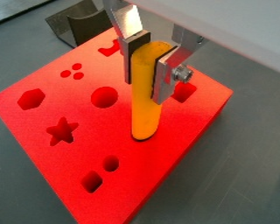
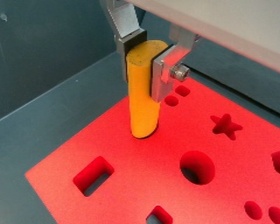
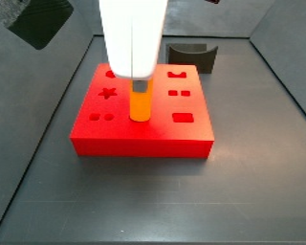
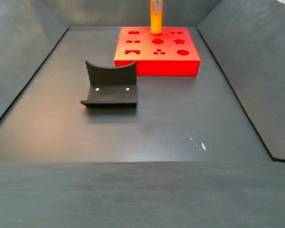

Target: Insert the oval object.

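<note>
The oval object (image 1: 145, 96) is a long orange-yellow peg, held upright over the red block (image 1: 60, 166). My gripper (image 1: 149, 74) is shut on its upper part, with silver fingers (image 1: 134, 52) on both sides. In both wrist views the peg's lower end (image 2: 140, 129) meets the block's top near the middle, between the holes. I cannot tell whether it rests on the surface or sits in a hole. In a side view the peg (image 3: 141, 103) stands under the white arm on the block (image 3: 142, 134). In a side view it (image 4: 157, 16) shows at the far end.
The red block (image 4: 157, 53) has several shaped holes: a star (image 1: 63, 130), a circle (image 1: 104, 96), a hexagon (image 1: 31, 98) and rectangles (image 2: 94, 176). A dark grey curved fixture (image 4: 109, 86) stands on the floor apart from the block (image 3: 194, 55). Dark walls ring the floor.
</note>
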Controlling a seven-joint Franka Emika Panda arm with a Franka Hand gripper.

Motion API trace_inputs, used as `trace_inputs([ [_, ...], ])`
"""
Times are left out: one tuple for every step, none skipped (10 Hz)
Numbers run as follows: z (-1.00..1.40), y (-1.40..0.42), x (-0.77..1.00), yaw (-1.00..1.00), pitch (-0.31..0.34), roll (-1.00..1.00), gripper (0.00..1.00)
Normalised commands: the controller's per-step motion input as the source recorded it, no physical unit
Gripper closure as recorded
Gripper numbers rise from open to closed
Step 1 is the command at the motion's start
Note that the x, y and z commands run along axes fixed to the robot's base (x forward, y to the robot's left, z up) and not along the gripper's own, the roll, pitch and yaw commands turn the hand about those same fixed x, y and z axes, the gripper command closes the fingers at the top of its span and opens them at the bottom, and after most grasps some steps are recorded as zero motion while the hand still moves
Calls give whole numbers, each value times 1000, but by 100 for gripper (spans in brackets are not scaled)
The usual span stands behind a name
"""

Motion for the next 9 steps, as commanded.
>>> trace_inputs([
  [-111, 0, 0, 89, -34, 0, 100],
  [-211, 46, -3, 74, -54, 0, 100],
  [-220, 49, -14, 74, -63, 0, 100],
  [-317, 0, 0, 57, -83, 0, 100],
  [-451, 0, 0, 20, -91, 0, 100],
  [-546, 0, 11, 0, -77, 0, 100],
  [-600, 0, 9, 0, -83, 7, 100],
  [-597, -17, 37, 0, -90, 24, 100],
  [-557, -26, 14, -14, -97, 69, 100],
])
